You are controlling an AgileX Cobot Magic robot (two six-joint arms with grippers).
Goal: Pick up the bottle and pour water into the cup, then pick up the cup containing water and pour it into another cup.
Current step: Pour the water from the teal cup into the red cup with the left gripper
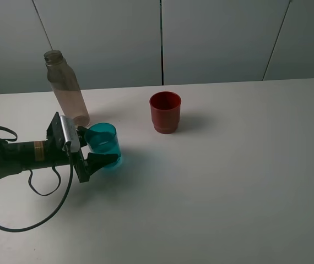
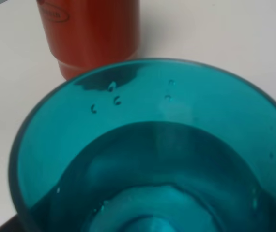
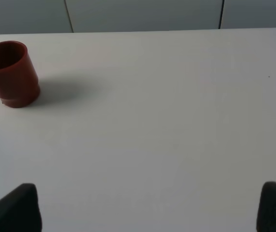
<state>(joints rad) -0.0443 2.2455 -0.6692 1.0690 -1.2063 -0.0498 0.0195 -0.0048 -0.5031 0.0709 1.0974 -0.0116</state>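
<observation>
Left gripper [image 1: 101,146]: black fingers set either side of the cup [image 1: 103,143], closed against its wall. One finger lies by the rim on the bottle side, the other low by the base on the near side.

The cup: translucent teal plastic, smooth straight wall, round open mouth, upright near the table's [image 1: 228,192] left edge. A teal glow falls on the table beside its base. In the left wrist view the cup [image 2: 152,159] fills most of the frame. Small droplets cling high on the inner wall. A curved line runs lower down with a darker tone below it, which reads as liquid.

The bottle [image 1: 66,88]: tall, slim, clear grey-brown tint, narrow threaded neck, no cap. It stands upright just behind the gripper, apart from the cup.

Another cup [image 1: 164,111]: opaque dark red, glossy, with a stepped narrower base. It stands upright toward the table's middle, well apart from the teal one. An oval mark shows on its side in the left wrist view [image 2: 89,34].

Right gripper [image 3: 150,205]: two dark matte fingertips wide apart, nothing between them, over bare table. The red cup [image 3: 9,72] sits far off to one side.

Table: white, matte, plain. A black cable [image 1: 36,220] loops under the left arm
</observation>
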